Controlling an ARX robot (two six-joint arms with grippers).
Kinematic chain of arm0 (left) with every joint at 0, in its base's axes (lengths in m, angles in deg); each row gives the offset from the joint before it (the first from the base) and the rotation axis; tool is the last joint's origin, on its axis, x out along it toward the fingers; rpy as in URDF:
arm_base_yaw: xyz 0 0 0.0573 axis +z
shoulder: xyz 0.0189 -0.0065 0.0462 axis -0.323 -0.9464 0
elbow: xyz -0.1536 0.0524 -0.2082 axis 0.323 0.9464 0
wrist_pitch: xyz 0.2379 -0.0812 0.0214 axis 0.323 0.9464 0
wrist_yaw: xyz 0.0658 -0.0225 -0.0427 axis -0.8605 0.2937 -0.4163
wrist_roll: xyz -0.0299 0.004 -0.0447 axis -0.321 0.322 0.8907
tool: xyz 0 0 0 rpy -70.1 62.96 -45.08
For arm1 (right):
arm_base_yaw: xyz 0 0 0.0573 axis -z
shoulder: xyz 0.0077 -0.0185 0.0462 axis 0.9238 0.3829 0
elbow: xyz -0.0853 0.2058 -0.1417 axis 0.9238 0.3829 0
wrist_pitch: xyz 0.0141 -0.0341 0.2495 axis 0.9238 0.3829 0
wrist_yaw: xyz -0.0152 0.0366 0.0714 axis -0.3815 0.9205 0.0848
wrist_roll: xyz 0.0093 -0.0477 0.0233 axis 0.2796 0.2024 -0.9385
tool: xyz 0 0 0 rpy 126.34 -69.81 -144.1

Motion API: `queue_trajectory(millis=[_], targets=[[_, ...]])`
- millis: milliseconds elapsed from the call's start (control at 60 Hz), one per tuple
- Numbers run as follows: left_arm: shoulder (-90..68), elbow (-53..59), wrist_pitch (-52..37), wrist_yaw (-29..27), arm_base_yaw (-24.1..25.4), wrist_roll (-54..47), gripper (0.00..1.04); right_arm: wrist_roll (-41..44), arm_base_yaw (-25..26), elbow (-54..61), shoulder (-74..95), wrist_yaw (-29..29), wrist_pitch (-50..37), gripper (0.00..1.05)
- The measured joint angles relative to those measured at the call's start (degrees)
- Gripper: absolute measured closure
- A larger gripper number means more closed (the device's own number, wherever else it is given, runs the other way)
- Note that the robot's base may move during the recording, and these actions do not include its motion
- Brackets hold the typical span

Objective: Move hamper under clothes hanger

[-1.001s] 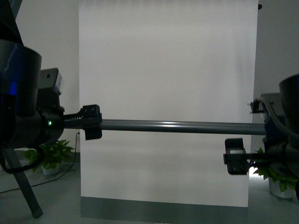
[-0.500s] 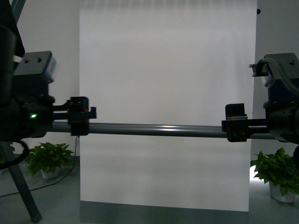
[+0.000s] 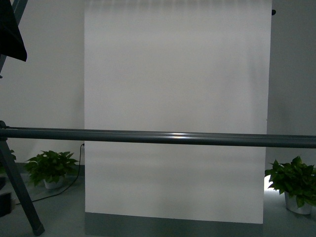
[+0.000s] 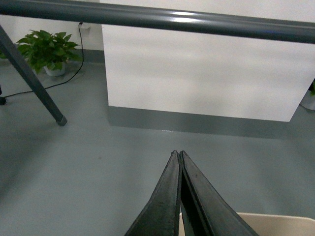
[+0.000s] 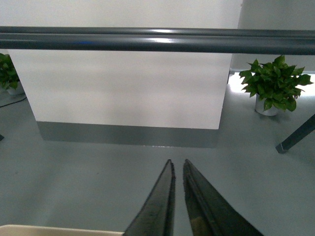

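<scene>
From the front we see just the tip of our left pincer, and the clothes hanger (image 3: 163,138) with its long bar crossing a white panel (image 3: 177,98). Our left pincer (image 4: 179,156) is pressed shut, holding nothing, with the beige hamper (image 4: 275,223) rim just beside it. Our right pincer (image 5: 177,166) is nearly closed and empty, the hamper (image 5: 54,230) edge near it.

White backdrop panel (image 3: 177,113), potted plants (image 3: 48,169) either side, possibly a cable (image 3: 64,186) on grey floor (image 4: 88,162)
</scene>
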Motion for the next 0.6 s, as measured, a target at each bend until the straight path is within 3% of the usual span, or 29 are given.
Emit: queue_trajectory(millis=[50, 200, 317, 467, 601], targets=[[1.79, 2.34, -0.57, 0.31, 0.46, -0.02, 1.01, 0.09, 0.48, 2.36, -1.79, 0.5, -0.55, 1.04], [5.81, 7.23, -1.22, 0.85, 1.25, -0.02, 1.01, -0.07, 1.53, 7.17, -5.84, 1.46, -1.11, 1.03], [9.11, 10.67, -1.22, 4.42, 3.72, -0.11, 1.01, -0.07, 2.25, 10.49, -9.16, 2.16, -1.16, 1.03], [13.35, 14.05, -0.81, 4.37, 4.87, -0.15, 1.01, -0.07, 5.18, 13.92, -13.44, 6.01, -0.48, 1.03], [17.7, 16.98, 0.79, 4.63, 4.87, -0.2, 1.01, -0.11, 6.38, 16.68, -17.57, 5.99, 1.03, 1.03]])
